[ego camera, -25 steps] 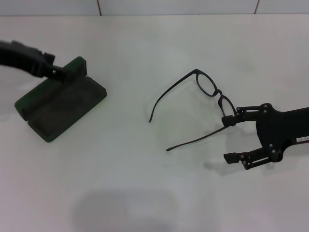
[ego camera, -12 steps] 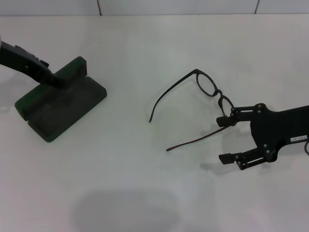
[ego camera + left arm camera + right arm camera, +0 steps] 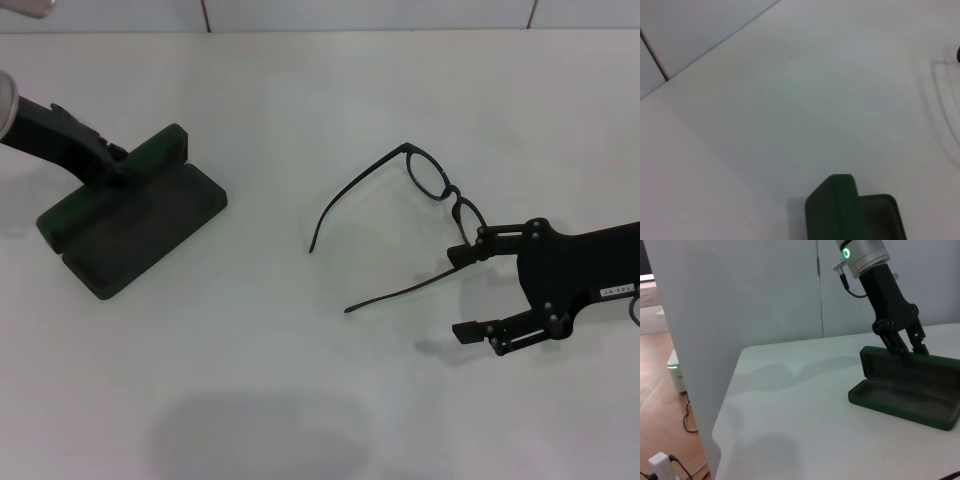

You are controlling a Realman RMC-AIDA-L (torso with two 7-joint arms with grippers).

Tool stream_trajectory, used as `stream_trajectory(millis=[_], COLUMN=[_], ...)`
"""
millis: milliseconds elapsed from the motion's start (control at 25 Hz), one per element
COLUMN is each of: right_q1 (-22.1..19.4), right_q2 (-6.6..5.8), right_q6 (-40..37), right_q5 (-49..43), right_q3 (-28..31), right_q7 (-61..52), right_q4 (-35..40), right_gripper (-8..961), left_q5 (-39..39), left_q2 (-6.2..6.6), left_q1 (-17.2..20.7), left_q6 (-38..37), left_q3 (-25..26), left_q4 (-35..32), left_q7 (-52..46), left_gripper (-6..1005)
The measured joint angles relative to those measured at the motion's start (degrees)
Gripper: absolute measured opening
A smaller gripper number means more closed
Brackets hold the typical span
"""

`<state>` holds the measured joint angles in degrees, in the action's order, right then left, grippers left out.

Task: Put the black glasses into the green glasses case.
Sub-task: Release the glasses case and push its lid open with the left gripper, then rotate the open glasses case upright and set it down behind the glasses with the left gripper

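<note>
The green glasses case [image 3: 140, 225] lies open at the table's left, grey lining up and lid upright; it also shows in the left wrist view [image 3: 835, 210] and the right wrist view [image 3: 905, 390]. My left gripper [image 3: 113, 165] is closing on the lid's top edge, also seen in the right wrist view [image 3: 901, 346]. The black glasses [image 3: 452, 193] lie right of centre with both temple arms spread toward the front left. My right gripper [image 3: 462, 292] is open and empty at the table's right. Its upper fingertip [image 3: 462, 254] is at the hinge end of the nearer temple arm.
The white table [image 3: 300, 400] carries nothing else. A white wall with vertical seams runs along its far edge. In the right wrist view the table's edge [image 3: 727, 405] drops to a wooden floor with a power strip [image 3: 660, 462].
My left gripper has shifted on the lid and the case has slid slightly to the right. My right gripper has edged a little left, closer to the glasses.
</note>
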<state>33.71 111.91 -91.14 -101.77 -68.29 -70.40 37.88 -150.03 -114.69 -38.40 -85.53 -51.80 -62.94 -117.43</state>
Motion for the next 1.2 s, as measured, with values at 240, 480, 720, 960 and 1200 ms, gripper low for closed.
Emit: stream_trajectory(millis=[240, 480, 720, 960, 1200], right_q1=[0.01, 0.04, 0.00, -0.08, -0.53], right_q2=[0.05, 0.06, 0.06, 0.06, 0.14], right_q6=[0.00, 0.05, 0.08, 0.09, 0.04], right_q5=[-0.01, -0.01, -0.01, 0.00, 0.00], right_q3=[0.01, 0.09, 0.25, 0.17, 0.02], right_q7=[0.00, 0.00, 0.00, 0.00, 0.00], right_q4=[0.00, 0.00, 0.01, -0.04, -0.13], right_gripper=[854, 855, 855, 854, 855], left_q5=[0.11, 0.14, 6.04, 9.46, 10.33], left_q2=[0.00, 0.00, 0.42, -0.02, -1.30], left_q1=[-0.01, 0.04, 0.07, 0.02, -0.30], left_q6=[0.24, 0.24, -2.48, -3.83, -2.24], left_q3=[0.22, 0.05, -0.05, -0.05, -0.03], left_q4=[-0.03, -0.12, -1.00, -2.87, -2.62], left_q7=[0.01, 0.01, 4.78, 17.49, 28.70], left_gripper=[311, 242, 213, 224, 235])
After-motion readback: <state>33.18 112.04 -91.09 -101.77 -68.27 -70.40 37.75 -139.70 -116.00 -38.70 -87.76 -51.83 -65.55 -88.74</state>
